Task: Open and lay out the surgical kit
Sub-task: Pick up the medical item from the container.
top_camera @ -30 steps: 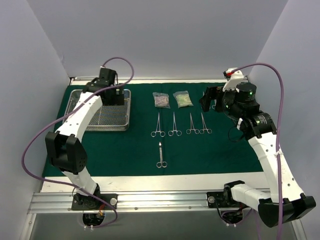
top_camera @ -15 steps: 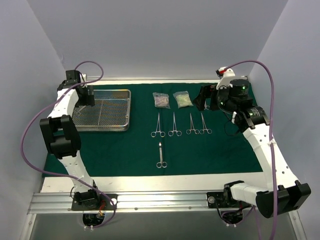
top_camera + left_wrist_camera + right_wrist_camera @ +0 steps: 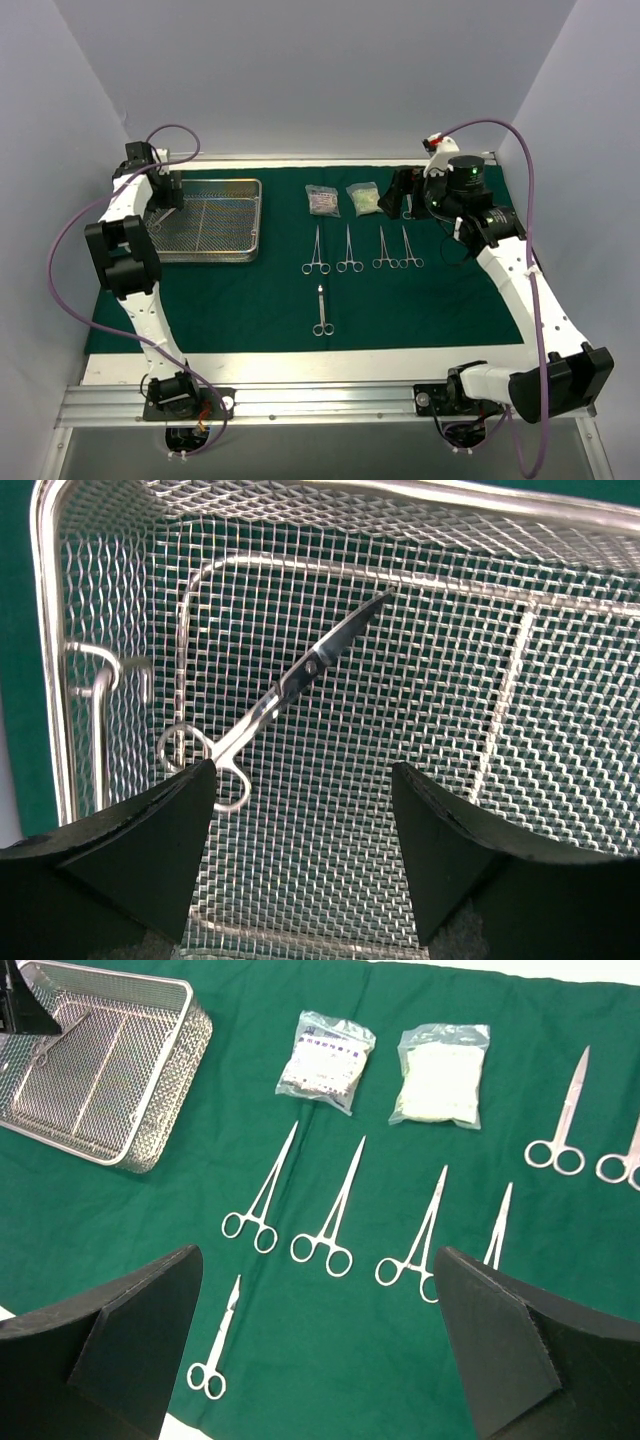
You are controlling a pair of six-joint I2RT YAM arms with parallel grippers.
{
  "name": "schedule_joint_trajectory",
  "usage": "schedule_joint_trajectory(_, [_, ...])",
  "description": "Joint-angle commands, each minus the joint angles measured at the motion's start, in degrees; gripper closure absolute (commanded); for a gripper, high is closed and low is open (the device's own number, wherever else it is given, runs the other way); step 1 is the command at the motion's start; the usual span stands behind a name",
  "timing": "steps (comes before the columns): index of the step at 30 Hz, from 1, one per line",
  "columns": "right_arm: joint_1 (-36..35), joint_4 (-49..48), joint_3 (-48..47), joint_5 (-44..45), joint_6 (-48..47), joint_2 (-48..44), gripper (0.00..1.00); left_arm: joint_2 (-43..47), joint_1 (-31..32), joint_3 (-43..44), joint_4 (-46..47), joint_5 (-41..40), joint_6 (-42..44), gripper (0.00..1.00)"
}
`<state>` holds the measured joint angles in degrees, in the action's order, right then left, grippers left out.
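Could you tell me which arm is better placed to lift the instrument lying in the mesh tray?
Left. Its open left gripper hovers directly over the scissors in the tray. The right gripper is well across the green cloth from it.

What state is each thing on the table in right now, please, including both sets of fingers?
Green cloth, unfolded flat.
Mesh tray, upright, holding one pair of scissors.
Tray scissors, blades closed, lying flat.
Two pouches, lying flat on cloth.
Four clamps, closed, laid in a row.
Left fingers, open, empty, over the tray.
Right fingers, open, empty.
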<state>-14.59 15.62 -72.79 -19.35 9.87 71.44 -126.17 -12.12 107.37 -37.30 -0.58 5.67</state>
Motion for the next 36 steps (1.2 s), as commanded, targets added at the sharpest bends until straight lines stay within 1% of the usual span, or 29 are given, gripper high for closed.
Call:
schedule_joint_trajectory(1, [-0.7, -1.82, 0.02, 0.8, 1.29, 0.37, 0.05, -1.79, -0.89, 3.72, 3.11, 3.04, 1.1, 0.21])
schedule_joint_trajectory(6, [-1.58, -1.82, -0.24, 2.04, 2.0, 0.89, 0.05, -4.43, -1.41, 5.83, 1.88, 3.74, 0.48, 0.21])
schedule_joint_trajectory(9, [-2.11, -1.82, -0.16, 2.92, 2.26, 0.98, 0.05, -5.75, -2.38, 5.92, 2.32, 5.14, -0.31, 0.21])
schedule_joint_trajectory(18, [-3.16, -1.2, -0.51, 4.24, 2.26, 1.25, 0.05, -7.95, -2.91, 6.01, 1.0, 5.59, -1.98, 0.22])
schedule_joint_trajectory(20, [-3.25, -1.12, -0.51, 4.32, 2.26, 1.07, 0.05, -8.04, -2.91, 5.74, 0.56, 5.68, -2.24, 0.26])
schedule_joint_trajectory(21, [-3.25, -1.2, -0.59, 4.5, 2.17, 0.98, 0.05, -7.95, -2.91, 5.66, 0.04, 5.68, -2.42, 0.32])
schedule_joint_trajectory(22, [-3.25, -1.12, -0.42, 4.59, 2.17, 0.98, 0.05, -7.78, -2.91, 5.57, -0.14, 5.68, -2.85, 0.41])
schedule_joint_trajectory(25, [-3.34, -1.29, -0.07, 4.68, 2.09, 0.46, 0.05, -6.73, -2.82, 4.52, -0.41, 5.59, -3.3, 0.52])
schedule_joint_trajectory(26, [-3.43, -1.38, 0.11, 4.76, 2.08, 0.19, 0.05, -6.37, -2.82, 4.25, -0.49, 5.41, -3.47, 0.6])
schedule_joint_trajectory(28, [-3.6, -1.38, 0.37, 5.11, 1.91, -0.16, 0.05, -5.14, -2.73, 3.29, -0.84, 5.15, -4.09, 0.65])
schedule_joint_trajectory(29, [-3.6, -1.38, 0.46, 5.38, 1.82, -0.42, 0.05, -4.7, -2.56, 3.02, -0.93, 4.89, -4.35, 0.69])
schedule_joint_trajectory(31, [-3.6, -1.38, 0.81, 5.56, 1.73, -0.77, 0.05, -3.21, -2.3, 2.14, -1.28, 3.84, -4.88, 0.73])
schedule_joint_trajectory(32, [-3.6, -1.47, 0.9, 5.73, 1.65, -1.12, 0.05, -2.68, -1.95, 1.97, -1.72, 3.57, -5.05, 0.78])
schedule_joint_trajectory(36, [-3.6, -1.9, 1.69, 5.91, 1.38, -1.92, 0.05, -0.49, -0.54, 0.91, -2.95, 2.78, -7.34, 0.82])
